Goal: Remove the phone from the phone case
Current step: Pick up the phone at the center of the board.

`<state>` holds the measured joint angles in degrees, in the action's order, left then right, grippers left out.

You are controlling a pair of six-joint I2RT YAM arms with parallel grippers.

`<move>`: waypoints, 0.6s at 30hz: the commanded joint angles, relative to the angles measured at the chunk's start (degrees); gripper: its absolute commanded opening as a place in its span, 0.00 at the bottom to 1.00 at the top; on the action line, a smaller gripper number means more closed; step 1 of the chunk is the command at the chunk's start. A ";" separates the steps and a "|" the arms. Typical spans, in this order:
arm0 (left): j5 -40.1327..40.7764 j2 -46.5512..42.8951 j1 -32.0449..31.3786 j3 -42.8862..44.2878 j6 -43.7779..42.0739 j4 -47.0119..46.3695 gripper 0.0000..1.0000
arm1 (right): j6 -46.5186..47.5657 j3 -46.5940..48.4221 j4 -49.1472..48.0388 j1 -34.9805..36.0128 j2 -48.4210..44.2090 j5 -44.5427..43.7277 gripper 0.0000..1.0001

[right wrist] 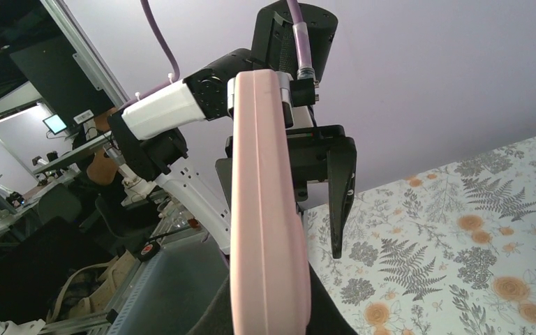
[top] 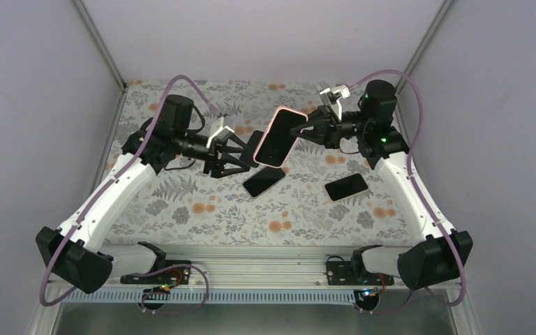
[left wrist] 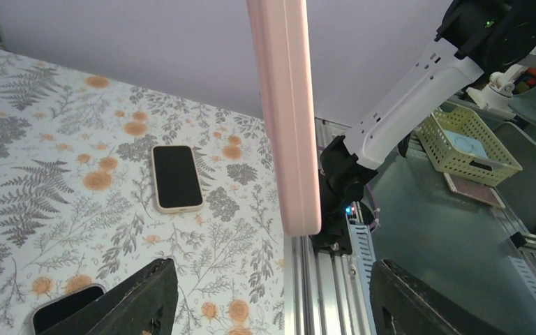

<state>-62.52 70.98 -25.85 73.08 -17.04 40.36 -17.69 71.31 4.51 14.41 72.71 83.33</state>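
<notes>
Two black claws are brought together above the far half of the flowered table (top: 202, 209). The pink case (top: 289, 110) is held in the air by the right claw (top: 303, 130), which is clamped narrow on one long edge of it. The case is tilted, with one short end raised toward the back wall. The phone (top: 278, 138) is seated inside the case, its dark screen framed by the pink rim and turned up toward the overhead camera.

The left claw (left wrist: 272, 265) is placed at the opposite side of the case with its jaws spread wide. In the left wrist view the case is seen edge-on and upright between the two black fingers (left wrist: 139, 300). A clear gap is left on either side, so no contact is made. In the right wrist view the same pink edge fills the middle, and the left claw is seen just behind it.

Three further phones are laid flat on the table, screens up. A cream-rimmed phone (left wrist: 176, 176) lies toward the right arm's side, well apart from the held case. The other two lie beneath the left claw. A yellow basket (left wrist: 467, 143) is seen beyond the table's near edge.
</notes>
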 commanded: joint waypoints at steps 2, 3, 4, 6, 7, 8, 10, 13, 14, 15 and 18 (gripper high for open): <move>-2.43 1.30 0.27 -0.31 2.45 -4.38 0.66 | -1.11 0.64 -2.19 -0.54 0.53 0.56 0.04; -2.71 1.86 0.27 -0.12 2.59 -4.59 0.65 | -1.12 0.74 -2.08 -0.55 0.81 0.67 0.04; -2.81 2.28 0.27 0.11 2.76 -4.73 0.64 | -1.24 0.71 -2.07 -0.53 1.06 0.87 0.04; -3.06 2.88 0.29 0.59 3.04 -5.06 0.61 | -1.17 0.68 -2.00 -0.59 1.23 0.99 0.04; -3.15 3.13 0.27 0.78 3.18 -5.23 0.60 | -1.08 0.64 -1.96 -0.58 1.33 1.09 0.04; -3.15 3.26 0.28 0.85 3.30 -5.47 0.58 | -0.91 0.59 -1.84 -0.58 1.40 1.14 0.04; -2.86 3.61 0.23 0.91 3.74 -6.01 0.55 | -0.78 0.74 -1.74 -0.55 1.74 1.33 0.04; -2.44 4.05 0.26 1.08 4.52 -6.49 0.52 | -0.78 0.93 -1.75 -0.54 2.20 1.81 0.04; -2.41 4.09 0.21 1.03 4.65 -6.59 0.50 | -0.77 0.94 -1.78 -0.61 2.26 1.83 0.04; -2.43 4.08 0.22 1.05 4.56 -6.68 0.49 | -0.78 0.84 -1.74 -0.62 2.28 1.69 0.04; -2.55 3.91 0.26 0.88 4.56 -6.78 0.48 | -0.60 0.68 -1.70 -0.55 2.42 1.35 0.04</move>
<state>-63.68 74.94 -25.82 72.95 -12.60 35.44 -18.24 71.31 4.32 14.11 74.89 83.33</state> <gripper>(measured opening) 0.486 0.079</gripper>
